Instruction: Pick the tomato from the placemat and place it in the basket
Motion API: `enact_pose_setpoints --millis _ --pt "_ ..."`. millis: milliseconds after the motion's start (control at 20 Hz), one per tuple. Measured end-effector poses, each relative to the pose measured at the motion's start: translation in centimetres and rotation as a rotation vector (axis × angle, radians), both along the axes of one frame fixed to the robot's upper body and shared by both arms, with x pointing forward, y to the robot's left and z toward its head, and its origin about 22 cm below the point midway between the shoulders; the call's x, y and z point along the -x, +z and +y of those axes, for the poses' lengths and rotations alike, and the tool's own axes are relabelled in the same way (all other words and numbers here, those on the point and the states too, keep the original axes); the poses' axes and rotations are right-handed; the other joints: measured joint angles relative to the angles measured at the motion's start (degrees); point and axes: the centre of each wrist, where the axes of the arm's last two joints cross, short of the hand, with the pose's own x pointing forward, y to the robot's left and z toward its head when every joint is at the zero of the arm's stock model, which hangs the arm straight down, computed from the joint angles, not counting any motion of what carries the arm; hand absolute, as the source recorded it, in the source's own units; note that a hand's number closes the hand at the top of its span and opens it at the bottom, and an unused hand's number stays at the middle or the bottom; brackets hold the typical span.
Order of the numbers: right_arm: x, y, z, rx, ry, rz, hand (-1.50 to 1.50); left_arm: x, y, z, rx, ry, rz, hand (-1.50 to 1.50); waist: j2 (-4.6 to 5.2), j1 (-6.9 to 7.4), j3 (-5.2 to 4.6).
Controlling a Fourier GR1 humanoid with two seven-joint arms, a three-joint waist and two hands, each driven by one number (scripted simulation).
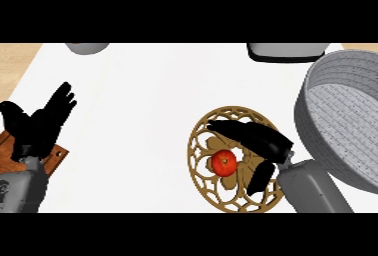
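Tomato [224, 161] beneath open right hand [255, 137].

So there's a red tomato [224, 162] sitting in the middle of a round, gold openwork placemat [201, 150] on the white counter [148, 100]. The right hand [255, 136] hovers right over the placemat, fingers stretched left past the tomato and thumb hanging down beside it, not closed on it. The big grey basket [325, 145] is just to the right. The left hand [40, 122] rests open at the left edge, fingers up, above a wooden board [53, 159]. Two grey things poke in at the far edge.
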Motion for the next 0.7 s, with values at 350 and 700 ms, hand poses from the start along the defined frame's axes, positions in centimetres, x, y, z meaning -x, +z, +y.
enact_pose_setpoints --millis 350,700 --pt "0.4 -1.2 0.8 0.026 0.002 -0.029 -1.5 0.3 -0.2 0.0 0.001 0.003 0.001 0.0 0.0 0.05 -0.01" --pt "1.3 -2.5 1.4 0.076 -0.012 -0.056 -1.5 -0.1 -0.9 -0.7 0.0 0.004 0.01 0.0 0.01 -0.03 0.01"
